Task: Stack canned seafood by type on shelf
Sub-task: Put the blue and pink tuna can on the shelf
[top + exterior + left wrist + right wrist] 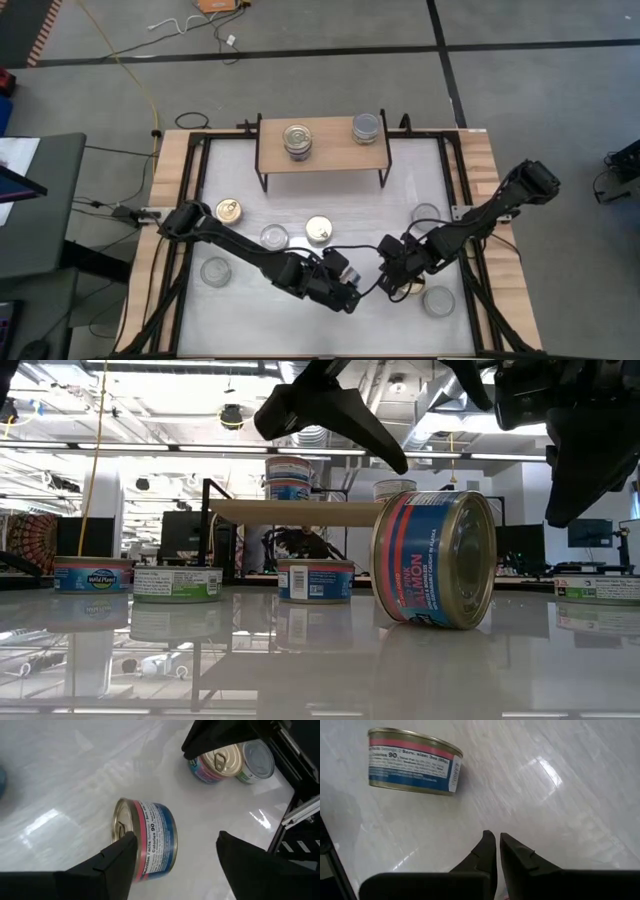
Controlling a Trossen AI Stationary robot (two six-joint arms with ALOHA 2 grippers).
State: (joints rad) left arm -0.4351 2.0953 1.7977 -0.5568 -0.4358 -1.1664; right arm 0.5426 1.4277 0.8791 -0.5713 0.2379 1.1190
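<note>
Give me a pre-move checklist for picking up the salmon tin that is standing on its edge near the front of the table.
1. Tin upright on its base: not ok. The blue-and-pink labelled salmon tin with a gold lid stands on its edge.
2. Left gripper open above it: ok, the tin lies below its fingers, not clamped.
3. Right gripper out of the way: ok, shut, empty, close beside.
4. Light-wood shelf on black legs has room: ok, bare board between the stacked gold-lidded tins and the silver-lidded tin.
5. Matching stack for this tin: cannot tell.
</note>
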